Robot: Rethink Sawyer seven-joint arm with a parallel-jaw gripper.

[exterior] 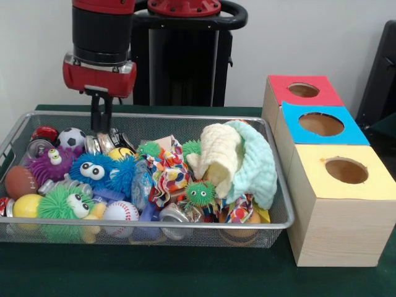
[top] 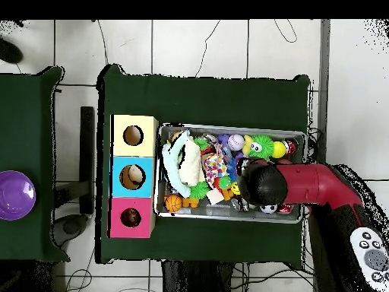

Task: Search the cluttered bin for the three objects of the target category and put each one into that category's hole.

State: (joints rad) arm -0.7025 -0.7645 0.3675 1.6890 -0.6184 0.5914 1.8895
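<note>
**Fingers low at the bin's far rim, nothing visibly held**

Fingers (exterior: 101, 114) hang straight down from the red wrist, dark and narrow, seemingly close together; whether a small gap remains or something is pinched, cannot tell. The gripper (exterior: 101, 127) has its tips level with the far rim of the wire bin (exterior: 279, 162), just above the metal cans (exterior: 102, 143) lined along that wall. The soccer ball (exterior: 72, 137) sits just beside, on the camera's left.

Target category is not marked in either view, so which three items count is open. Candidates by group: fuzzy googly-eyed toys, namely the blue one (exterior: 99, 172), the purple one (exterior: 51, 162) and the green one (exterior: 65, 205); balls, including the baseball (exterior: 120, 211) and football (exterior: 20, 180); cans; cloths, with a cream-and-mint towel (exterior: 238, 162) heaped at the other end.

Key relation: the fingers stand over the cans, whose flat ends face up or outward, with no clear long axis. The fuzzy toys lie nearer the camera from the tips. The towel is well apart, toward the boxes.

Three boxes (exterior: 337, 198) with round holes in red (exterior: 303, 90), blue (exterior: 320, 124) and yellow (exterior: 346, 170) tops stand outside the bin's towel end. Overhead, the blue box's hole (top: 132, 177) shows something pale inside; the yellow one's looks tan, the red one's dark.

Judgement: search or first pick under way.
</note>
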